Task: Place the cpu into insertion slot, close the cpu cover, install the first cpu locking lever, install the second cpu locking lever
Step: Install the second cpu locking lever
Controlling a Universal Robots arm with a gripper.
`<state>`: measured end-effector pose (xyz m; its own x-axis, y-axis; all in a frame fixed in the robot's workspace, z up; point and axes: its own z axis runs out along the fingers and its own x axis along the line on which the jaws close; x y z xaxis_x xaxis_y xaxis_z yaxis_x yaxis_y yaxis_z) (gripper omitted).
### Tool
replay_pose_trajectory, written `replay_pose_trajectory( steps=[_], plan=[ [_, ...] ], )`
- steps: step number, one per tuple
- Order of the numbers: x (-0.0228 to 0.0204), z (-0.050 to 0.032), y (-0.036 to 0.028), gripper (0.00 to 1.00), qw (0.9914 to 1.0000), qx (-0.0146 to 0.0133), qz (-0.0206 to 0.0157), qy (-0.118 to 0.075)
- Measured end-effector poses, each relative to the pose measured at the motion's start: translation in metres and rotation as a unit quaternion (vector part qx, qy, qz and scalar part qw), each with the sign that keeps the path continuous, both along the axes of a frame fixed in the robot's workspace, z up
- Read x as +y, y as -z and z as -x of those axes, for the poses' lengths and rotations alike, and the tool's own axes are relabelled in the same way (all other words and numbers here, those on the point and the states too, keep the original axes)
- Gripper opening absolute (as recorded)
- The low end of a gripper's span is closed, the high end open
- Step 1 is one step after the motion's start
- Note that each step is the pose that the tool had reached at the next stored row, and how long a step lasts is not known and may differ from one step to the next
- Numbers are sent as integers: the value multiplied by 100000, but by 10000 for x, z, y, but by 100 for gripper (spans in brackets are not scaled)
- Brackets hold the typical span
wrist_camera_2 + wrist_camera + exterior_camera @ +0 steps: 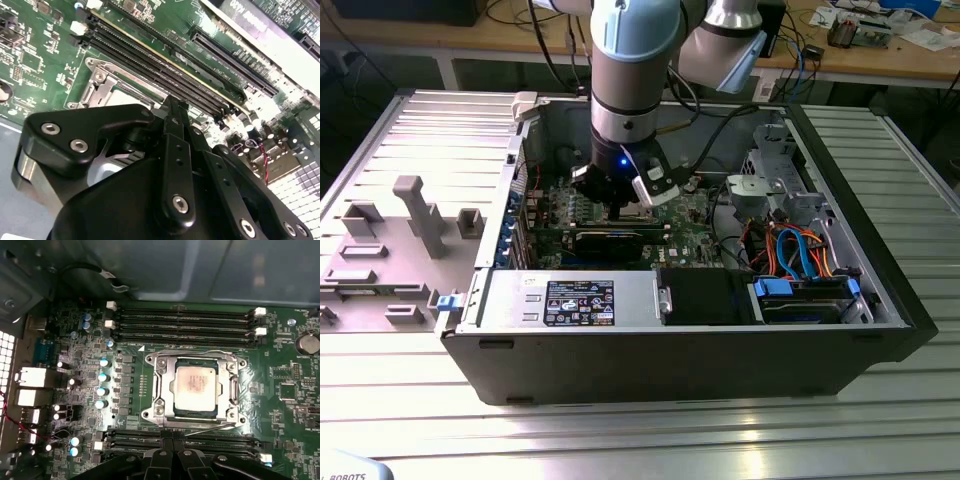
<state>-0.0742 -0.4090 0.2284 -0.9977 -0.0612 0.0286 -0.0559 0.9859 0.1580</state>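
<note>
Motherboard (280,405): green, fine pale traces, in both wrist views. Cpu (196,385): silver-grey top with a faint pinkish tinge. Cpu cover (162,390): silvery metal. Memory slots (185,322): black, white end clips. Capacitors (102,376): pale blue tops. Gripper (170,107): black, silver screw heads. Arm (632,70): grey with light-blue cap. Computer case (670,365): dark grey. Drive cables (798,250): blue and orange.

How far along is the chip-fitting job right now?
Done: the chip sits in its socket, with the metal cover frame lying flat around it. In hand: nothing visibly gripped; the gripper hovers just beside the socket. Whether the thin wire levers are latched cannot be told.
</note>
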Motion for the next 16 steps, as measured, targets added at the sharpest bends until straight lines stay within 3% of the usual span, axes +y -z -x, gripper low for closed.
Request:
replay_pose_trajectory(
  steps=[4, 8, 16],
  plan=[
    [-45, 23, 15, 11, 99999, 3, -266, -201],
    [-45, 58, 38, 11, 99996, 32, -817, -307],
    [-45, 100, 61, 11, 99995, 64, -950, -272]
  ],
)
